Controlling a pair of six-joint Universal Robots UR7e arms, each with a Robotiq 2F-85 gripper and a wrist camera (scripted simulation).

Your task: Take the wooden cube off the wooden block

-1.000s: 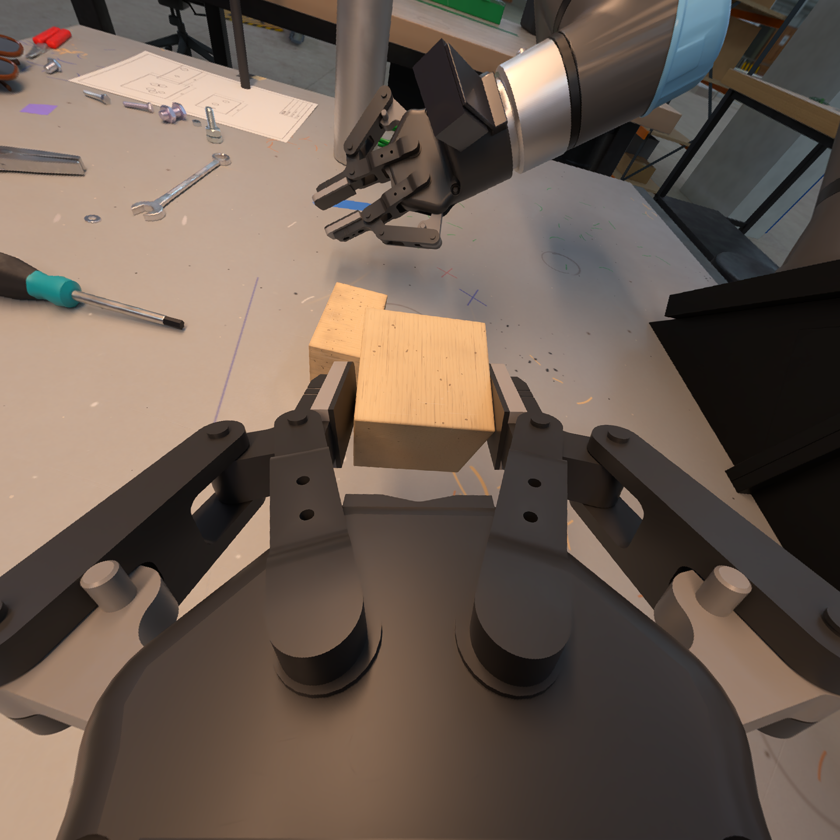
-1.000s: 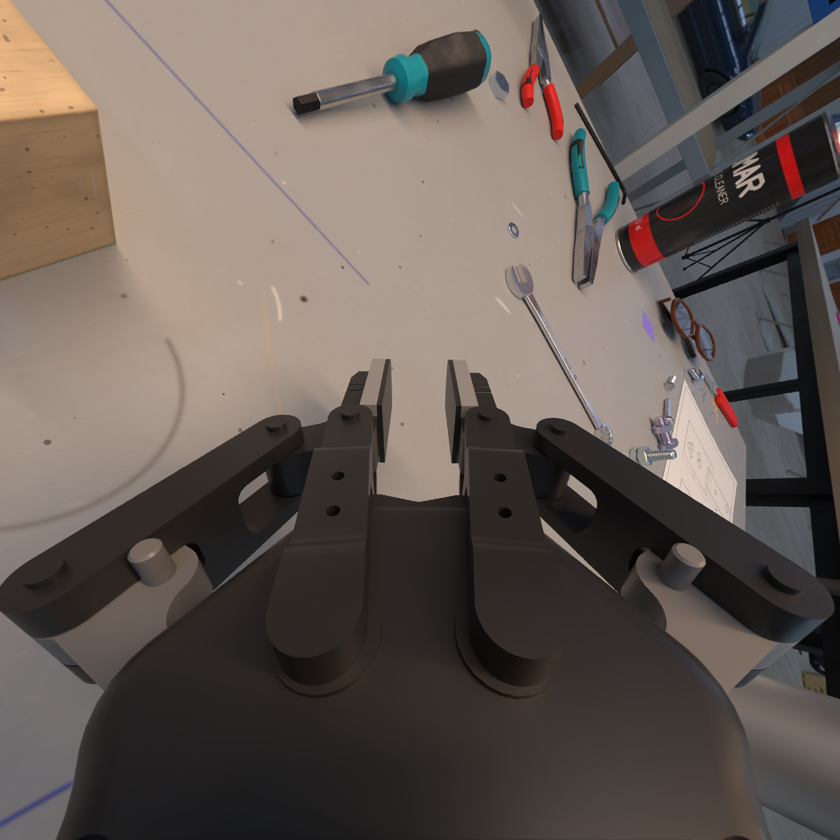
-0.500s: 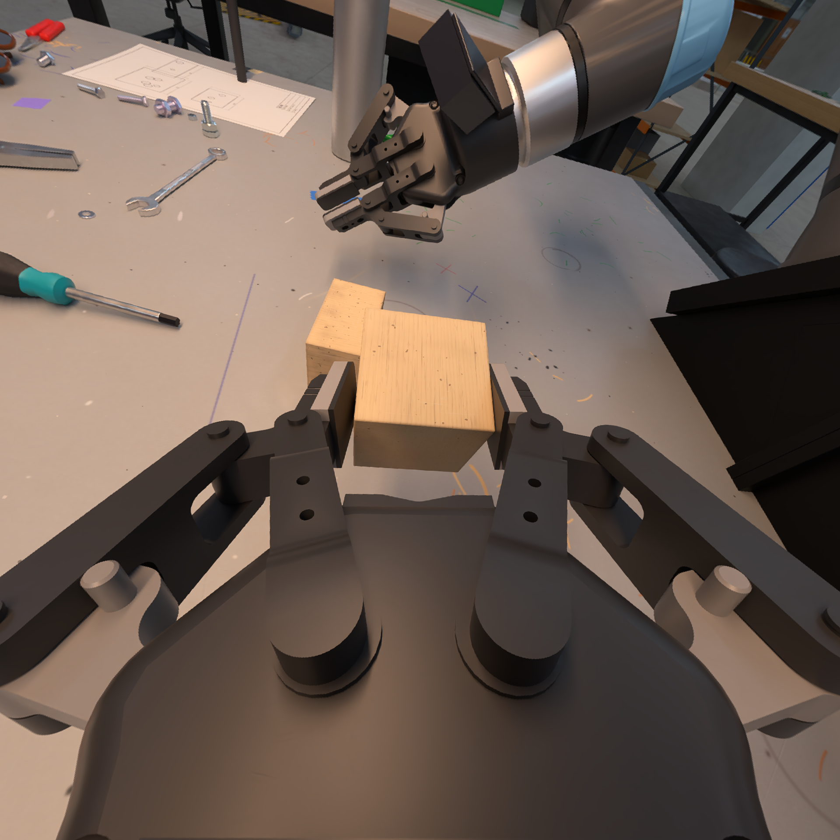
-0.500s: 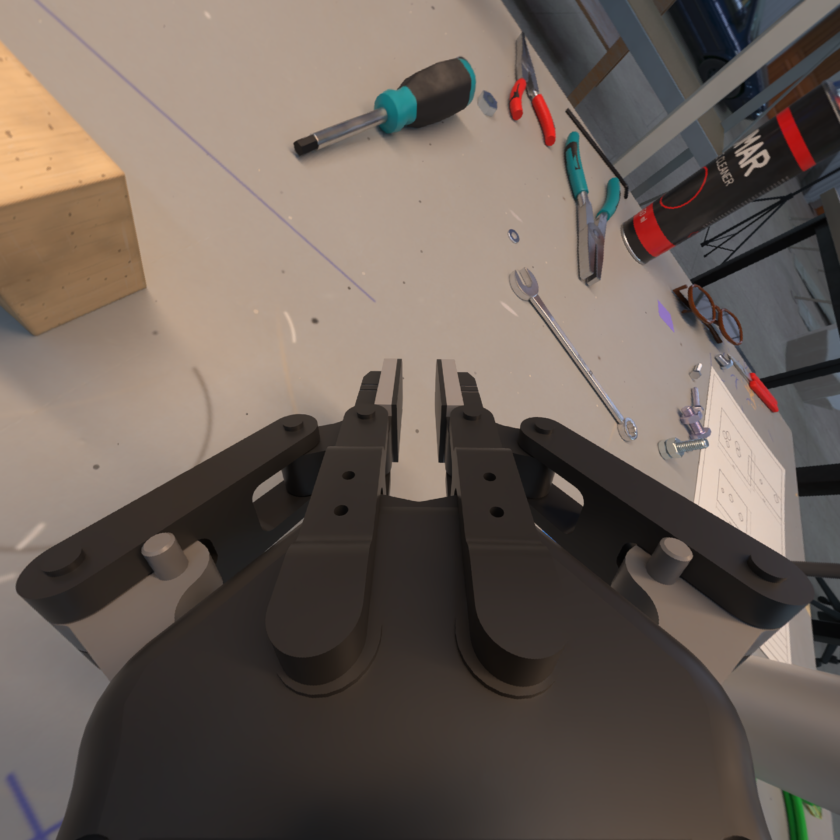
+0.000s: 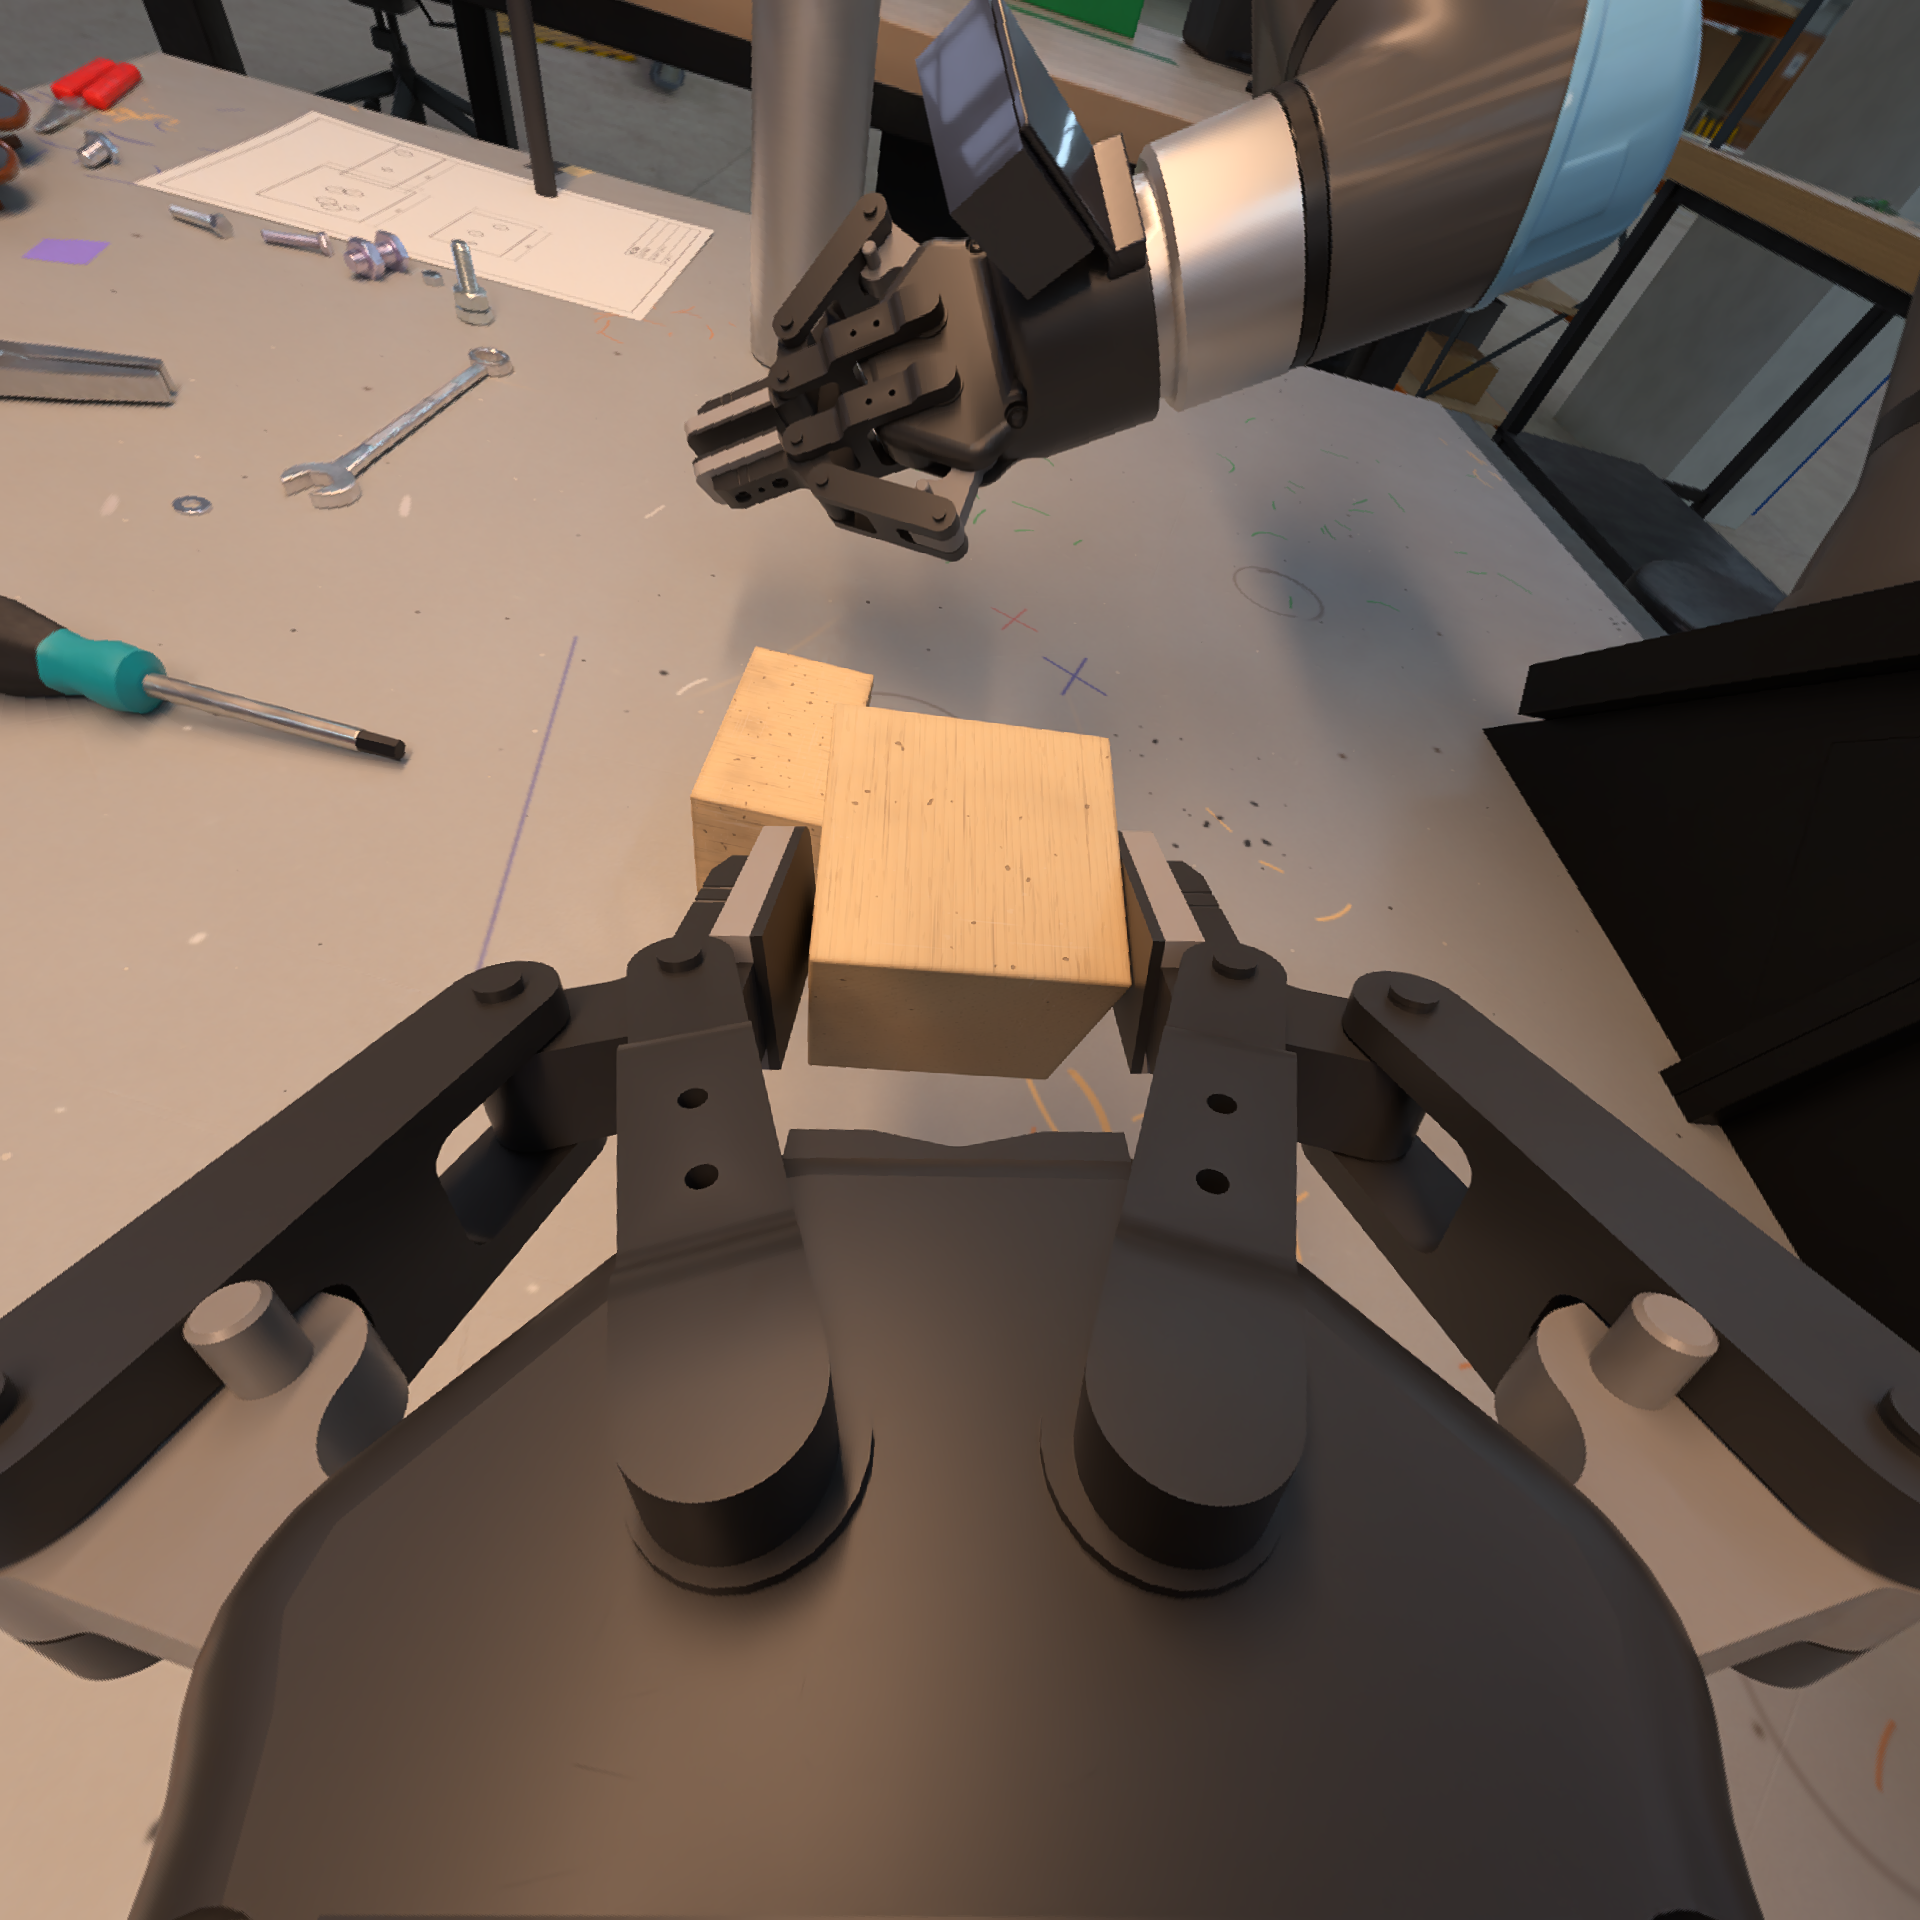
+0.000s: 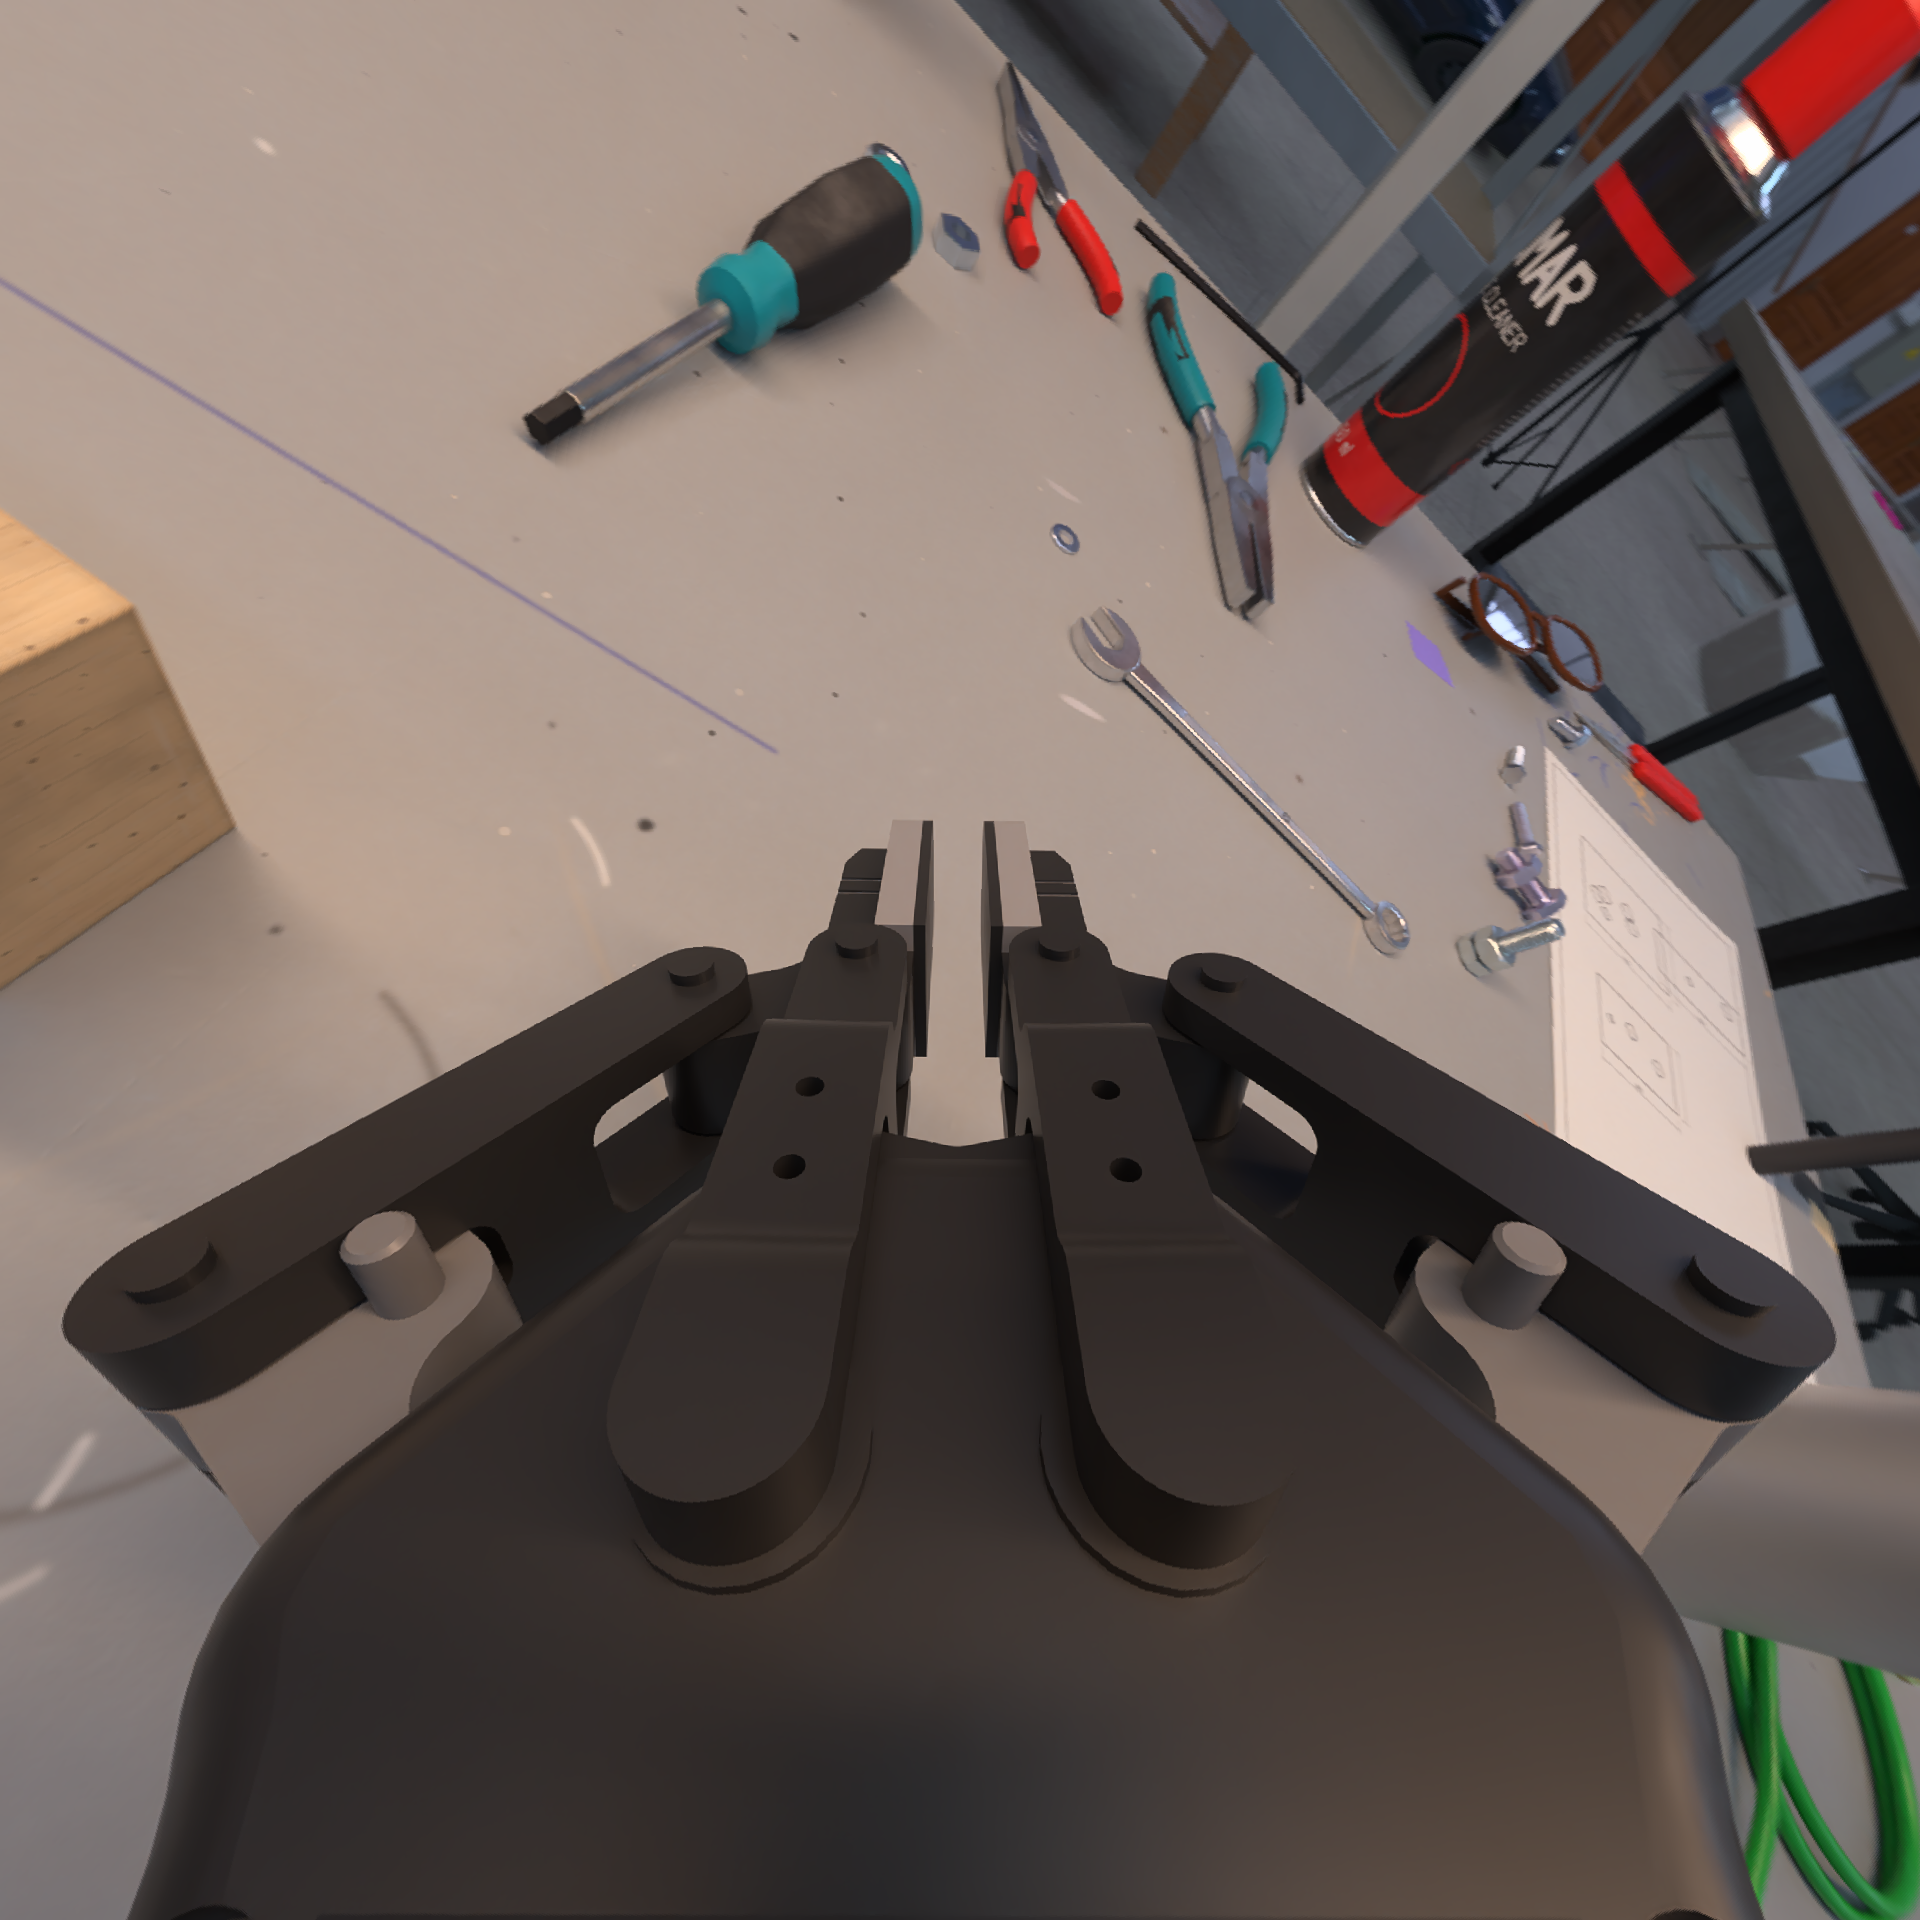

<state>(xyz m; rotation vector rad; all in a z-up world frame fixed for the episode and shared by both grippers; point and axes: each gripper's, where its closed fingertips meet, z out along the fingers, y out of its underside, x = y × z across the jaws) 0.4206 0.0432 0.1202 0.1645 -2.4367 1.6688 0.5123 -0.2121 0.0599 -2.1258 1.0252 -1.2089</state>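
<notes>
My left gripper is shut on the wooden cube, one pad on each side, and holds it above the table. The wooden block sits on the table just behind and left of the cube, partly hidden by it. My right gripper hovers above the table beyond the block, empty. In the right wrist view its fingers stand almost together with a thin slit between them, and the block shows at the left edge.
A screwdriver, a wrench, bolts and a paper sheet lie at the left and back. A black box stands at the right. Pliers and a spray can lie near the table's edge.
My right gripper's fingers have closed to a thin slit, and it has drawn away from the block. My left gripper still holds the cube in the same place.
</notes>
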